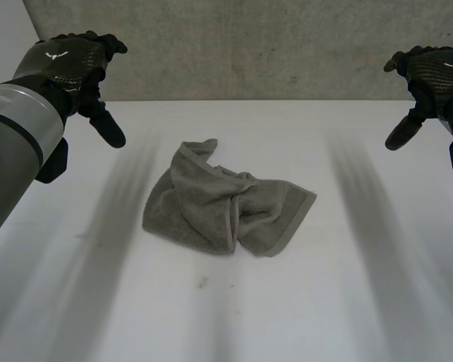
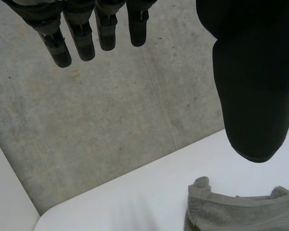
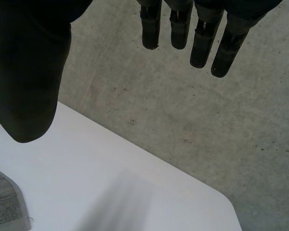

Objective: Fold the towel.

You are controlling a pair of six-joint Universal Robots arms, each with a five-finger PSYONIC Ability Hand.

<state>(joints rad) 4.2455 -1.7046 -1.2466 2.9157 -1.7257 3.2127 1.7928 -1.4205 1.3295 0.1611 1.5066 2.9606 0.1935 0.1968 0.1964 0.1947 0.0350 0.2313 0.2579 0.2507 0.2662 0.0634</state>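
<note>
**Crumpled and untouched**

On the white table [image 1: 340, 302] I see the grey terry towel [image 1: 226, 207] bunched in a rumpled heap at the frame's centre. My black left hand [image 1: 72, 64] hovers at upper left and the black right hand [image 1: 434, 72] at upper right. Both have their fingers loose and hold nothing, well apart from the cloth. A grey concrete wall [image 1: 249, 49] stands behind.

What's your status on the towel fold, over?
Left hand open, clear of towel. Right hand the same. Towel crumpled between them, unfolded. Nothing in the way.
</note>
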